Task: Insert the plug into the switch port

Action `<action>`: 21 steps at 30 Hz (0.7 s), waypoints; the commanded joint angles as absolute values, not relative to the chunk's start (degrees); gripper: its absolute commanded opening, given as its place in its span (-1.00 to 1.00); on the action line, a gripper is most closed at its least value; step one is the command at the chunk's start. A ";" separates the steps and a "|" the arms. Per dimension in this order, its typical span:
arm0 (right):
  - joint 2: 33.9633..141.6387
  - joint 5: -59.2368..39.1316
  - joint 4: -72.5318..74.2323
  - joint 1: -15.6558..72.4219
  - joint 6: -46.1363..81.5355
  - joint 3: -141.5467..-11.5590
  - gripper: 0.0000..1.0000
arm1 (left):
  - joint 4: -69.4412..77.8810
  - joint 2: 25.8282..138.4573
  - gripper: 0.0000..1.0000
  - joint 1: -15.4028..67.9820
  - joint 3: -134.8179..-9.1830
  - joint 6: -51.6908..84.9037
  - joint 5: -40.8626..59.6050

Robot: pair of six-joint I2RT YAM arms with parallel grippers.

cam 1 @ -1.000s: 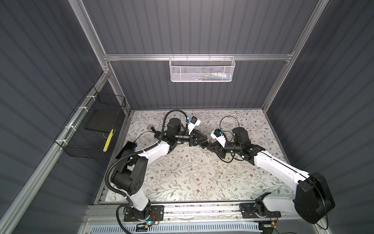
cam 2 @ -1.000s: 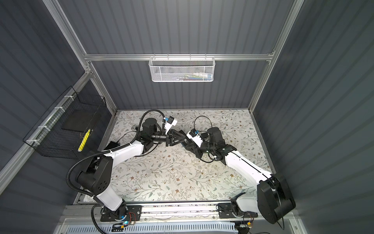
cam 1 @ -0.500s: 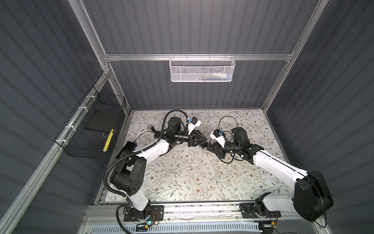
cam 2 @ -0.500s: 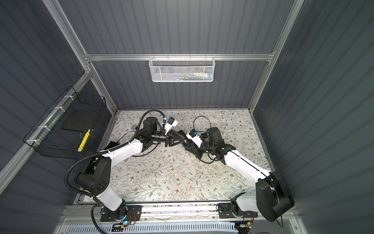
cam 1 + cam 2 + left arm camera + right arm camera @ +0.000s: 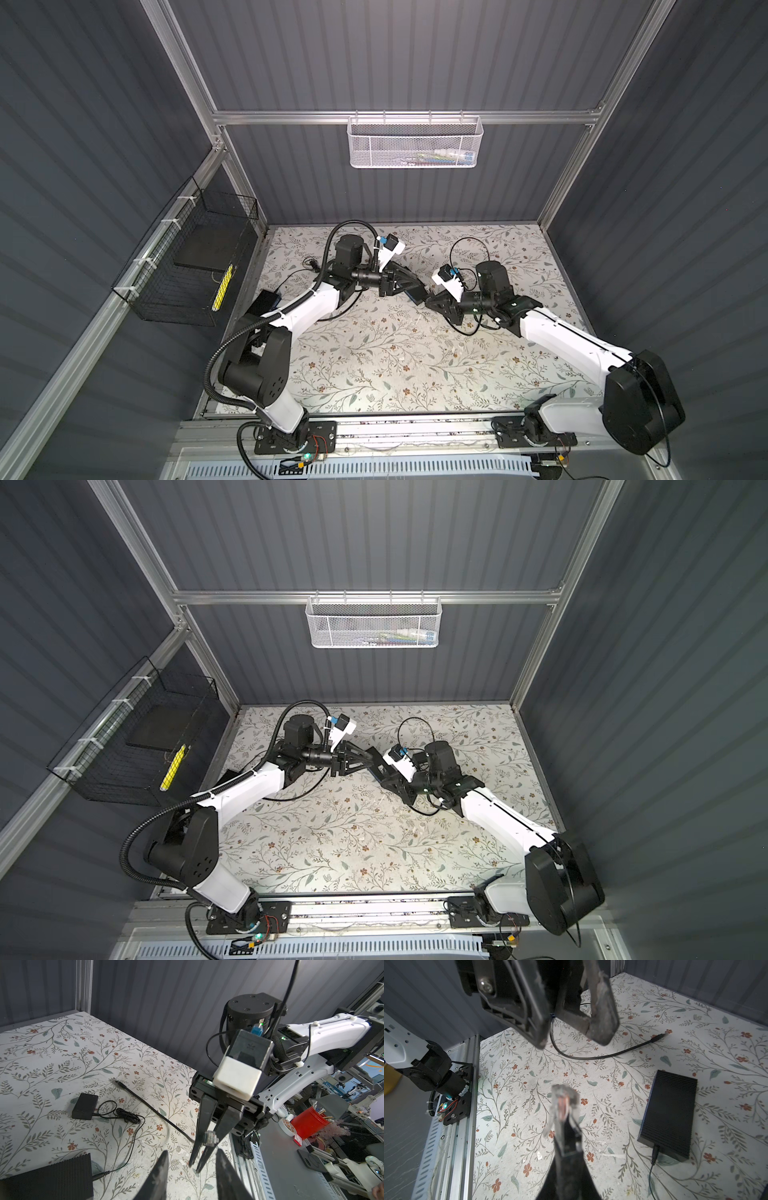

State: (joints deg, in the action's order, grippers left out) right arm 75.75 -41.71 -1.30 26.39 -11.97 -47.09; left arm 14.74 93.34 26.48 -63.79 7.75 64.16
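Raised well apart from the flat-lying switch [image 5: 668, 1113], the right gripper [image 5: 196, 1164] pinches the plug [image 5: 210, 1138], its tips near the left gripper [image 5: 571, 1042], whose jaws stand spread and empty.

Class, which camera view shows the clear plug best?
The left wrist view: the plug appears sharp, pinched by the right gripper. The right wrist view shows it close but blurred. In both top views it is too small to make out.

two plugs [image 5: 211, 1137] [image 5: 116, 1081], one switch [image 5: 668, 1113], one adapter [image 5: 85, 1103]
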 commanded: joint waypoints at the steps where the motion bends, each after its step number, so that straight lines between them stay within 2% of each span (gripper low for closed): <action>1: 76.09 -42.18 -0.56 26.26 -11.57 -47.72 -0.76 | 22.36 93.41 -0.24 26.78 -63.27 13.37 66.87; 8: 77.18 -42.67 -0.25 26.41 -11.08 -48.60 -0.76 | 29.63 96.17 -0.27 29.50 -63.00 18.36 66.38; 21: 76.21 -42.23 0.25 26.43 -10.68 -48.43 -0.75 | 28.79 98.97 -0.33 30.03 -63.25 17.44 65.29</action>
